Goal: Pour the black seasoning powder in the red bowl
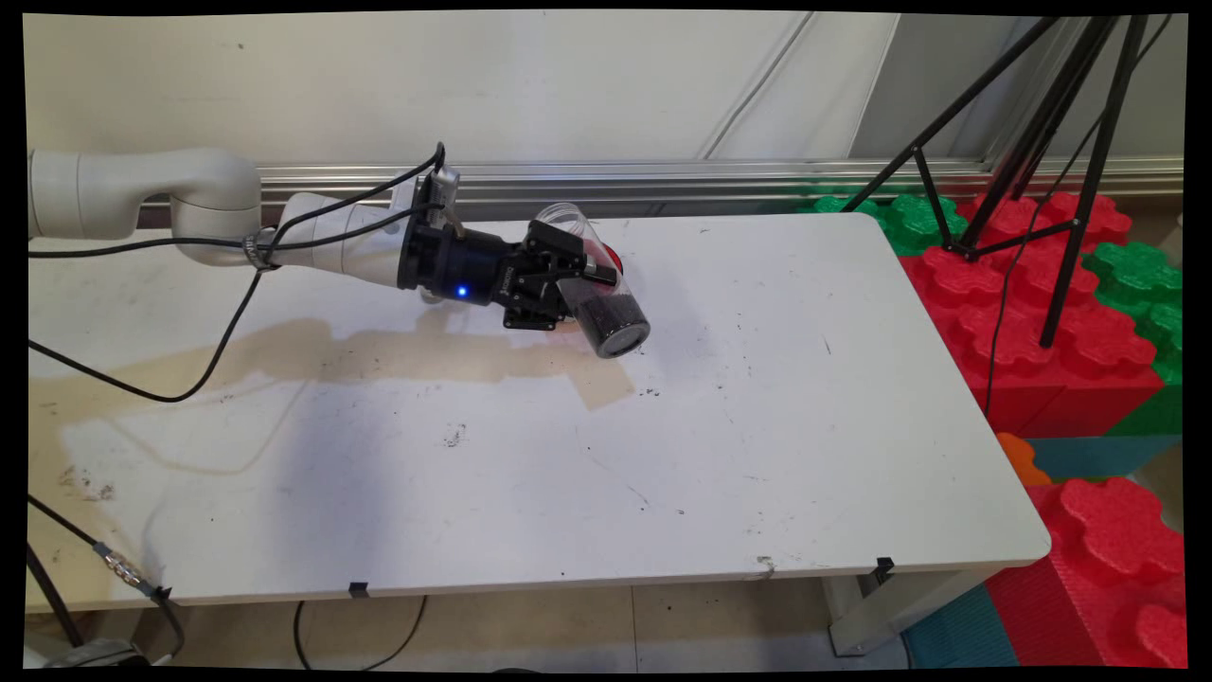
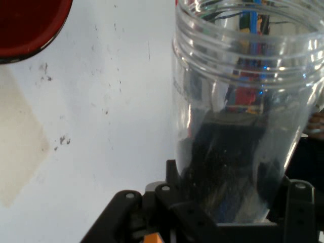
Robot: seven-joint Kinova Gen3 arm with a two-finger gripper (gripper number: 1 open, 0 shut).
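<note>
We see the claw (image 1: 568, 284) closed around a clear cup (image 1: 592, 284) and holding it up over the far side of the desk (image 1: 757, 426). The cup is tipped on its side. Its open mouth points back toward the wall and its bottom points down toward us. Dark grains (image 1: 606, 317) sit in the bottom end. The claw grips it from the left, across its middle. A red thing (image 2: 25, 25) lies on the desk just behind the cup, mostly hidden.
</note>
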